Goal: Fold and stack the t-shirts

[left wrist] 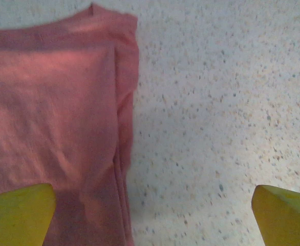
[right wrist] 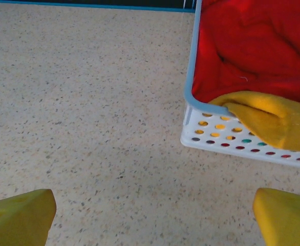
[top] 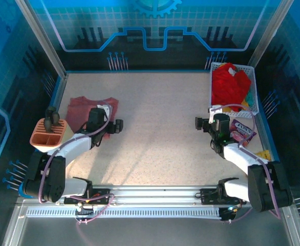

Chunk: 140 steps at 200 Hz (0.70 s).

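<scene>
Left hand [left wrist: 151,218] hangs spread over the edge of the dusty salmon-pink cloth t-shirt [left wrist: 52,102] on the speckled counter [left wrist: 216,102], right hand [right wrist: 152,218] also spread before the white perforated basket [right wrist: 211,130] holding the bright red t-shirt [right wrist: 257,46]; best pinch red cloth clear of the rim.

A pale beige tabletop [top: 160,128] flecked with dark specks fills the middle of the top view, with a thin blue trim along its far edge. Behind that edge stands a back wall [top: 88,25] of blue panels with a fine light grid. A bright blue stepped line [top: 155,41] crosses it, below part of a gear emblem [top: 155,6]. Slanted metal posts [top: 40,36] rise from the far corners, and darker blue side walls [top: 4,77] close in left and right. Clusters of blue-tipped pegs [top: 116,60] stand beyond the far edge. Along the near edge lie silver rails [top: 160,192] and a slotted strip [top: 150,211]. Cool bluish light washes everything
</scene>
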Tool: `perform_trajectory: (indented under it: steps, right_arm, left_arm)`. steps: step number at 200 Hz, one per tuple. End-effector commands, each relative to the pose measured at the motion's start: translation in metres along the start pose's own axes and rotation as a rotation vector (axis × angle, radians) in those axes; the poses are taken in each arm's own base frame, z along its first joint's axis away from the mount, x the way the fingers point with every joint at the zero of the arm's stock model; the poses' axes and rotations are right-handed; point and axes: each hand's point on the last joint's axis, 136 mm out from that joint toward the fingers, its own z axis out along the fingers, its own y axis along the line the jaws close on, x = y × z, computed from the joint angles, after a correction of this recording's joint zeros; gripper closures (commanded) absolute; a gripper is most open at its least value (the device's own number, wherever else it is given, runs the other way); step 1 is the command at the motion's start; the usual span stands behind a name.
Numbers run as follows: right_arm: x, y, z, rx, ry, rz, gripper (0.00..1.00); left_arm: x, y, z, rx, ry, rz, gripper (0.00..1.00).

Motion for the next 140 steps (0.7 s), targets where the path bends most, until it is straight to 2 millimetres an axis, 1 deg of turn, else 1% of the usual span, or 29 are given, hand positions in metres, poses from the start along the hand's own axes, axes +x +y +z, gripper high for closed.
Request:
perform_trajectory:
  steps: [1, 12, 20, 27, 36, 50, 59, 62, 67, 78, 85, 88, 99, 102, 107, 116, 125, 140]
  right_arm:
    - [-0.018, 0.002, 0.002, 0.013, -0.152, -0.069, 0.00]
    - [-0.020, 0.006, 0.005, -0.011, -0.168, -0.085, 0.00]
    - [-0.023, 0.007, 0.007, -0.016, -0.189, -0.087, 0.00]
    - [-0.024, 0.007, 0.010, -0.018, -0.198, -0.082, 0.00]
    - [-0.024, 0.006, 0.014, -0.023, -0.209, -0.085, 0.00]
    - [-0.015, 0.002, 0.024, -0.020, -0.202, -0.060, 0.00]
    - [-0.006, -0.001, 0.029, -0.015, -0.196, -0.043, 0.00]
    - [-0.006, -0.001, 0.030, -0.016, -0.205, -0.042, 0.00]
    - [-0.009, -0.003, 0.030, -0.005, -0.228, -0.041, 0.00]
    - [-0.004, -0.004, 0.033, -0.018, -0.175, -0.025, 0.00]
    - [-0.007, -0.007, 0.036, -0.006, -0.182, -0.020, 0.00]
    - [-0.009, -0.009, 0.037, 0.006, -0.182, -0.015, 0.00]
    - [-0.004, -0.010, 0.038, 0.009, -0.148, -0.004, 0.00]
    - [-0.005, -0.011, 0.038, 0.011, -0.156, -0.007, 0.00]
    - [-0.006, -0.011, 0.038, 0.014, -0.167, -0.011, 0.00]
    - [-0.005, -0.011, 0.038, 0.013, -0.153, -0.006, 0.00]
    - [-0.006, -0.011, 0.038, 0.014, -0.164, -0.009, 0.00]
    - [-0.006, -0.011, 0.038, 0.016, -0.163, -0.012, 0.00]
  left_arm:
    - [-0.033, 0.010, -0.002, -0.036, -0.225, 0.069, 0.01]
    - [-0.031, 0.014, 0.000, -0.037, -0.262, 0.064, 0.01]
    - [-0.033, 0.015, 0.001, -0.030, -0.292, 0.059, 0.01]
    - [-0.034, 0.013, 0.001, -0.014, -0.296, 0.065, 0.01]
    - [-0.039, 0.011, 0.000, -0.003, -0.343, 0.083, 0.01]
    - [-0.039, 0.013, 0.002, -0.002, -0.371, 0.098, 0.01]
    - [-0.038, 0.017, 0.007, -0.003, -0.373, 0.085, 0.01]
    - [-0.039, 0.019, 0.007, -0.008, -0.372, 0.077, 0.01]
    - [-0.038, 0.020, 0.008, -0.005, -0.358, 0.065, 0.01]
    - [-0.039, 0.023, 0.008, -0.002, -0.366, 0.049, 0.01]
    - [-0.038, 0.030, 0.009, -0.014, -0.366, 0.024, 0.01]
    - [-0.037, 0.032, 0.010, -0.015, -0.365, 0.011, 0.01]
    - [-0.029, 0.037, 0.017, -0.015, -0.371, -0.009, 0.01]
    - [-0.029, 0.038, 0.018, -0.021, -0.387, -0.006, 0.01]
    - [-0.032, 0.041, 0.016, -0.035, -0.412, -0.007, 0.01]
    - [-0.026, 0.043, 0.017, -0.044, -0.373, -0.028, 0.01]
    - [-0.030, 0.043, 0.018, -0.048, -0.390, -0.022, 0.01]
    - [-0.030, 0.053, 0.019, -0.098, -0.375, -0.053, 0.01]
